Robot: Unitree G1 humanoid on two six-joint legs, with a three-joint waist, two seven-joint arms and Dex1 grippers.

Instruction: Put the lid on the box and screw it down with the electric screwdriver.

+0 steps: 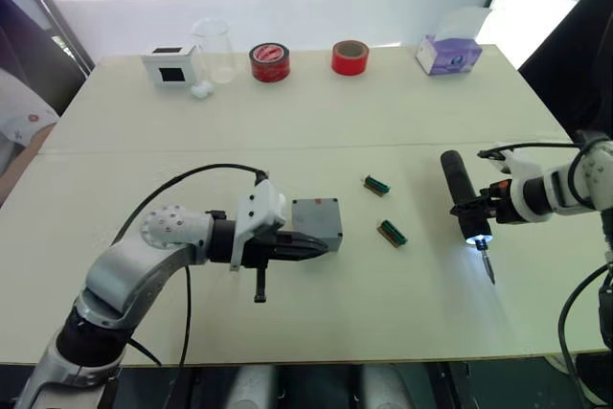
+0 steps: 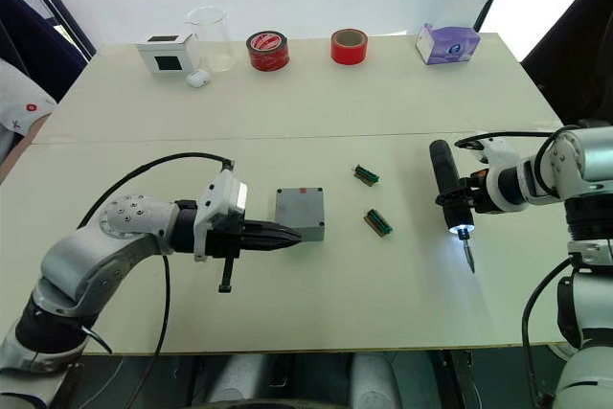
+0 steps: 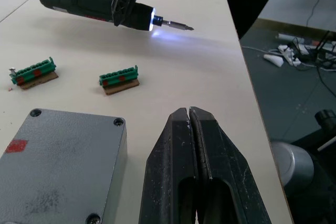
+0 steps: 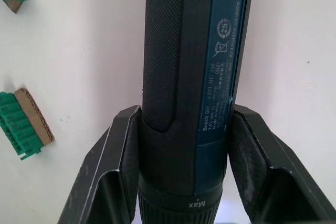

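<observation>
The gray box sits mid-table with the gray lid lying flat on top, screw heads at its corners and a red mark on its face. Beside the box's near side is my left gripper, shut with nothing between its fingers. To the right, my right gripper is opening around the black electric screwdriver, which is just above the table. Its white light is on and its metal bit points toward the table's near edge, well clear of the box.
Two green terminal blocks lie between the box and the screwdriver. Along the far edge stand a white box with a black panel, a clear beaker, two red tape rolls and a purple tissue box.
</observation>
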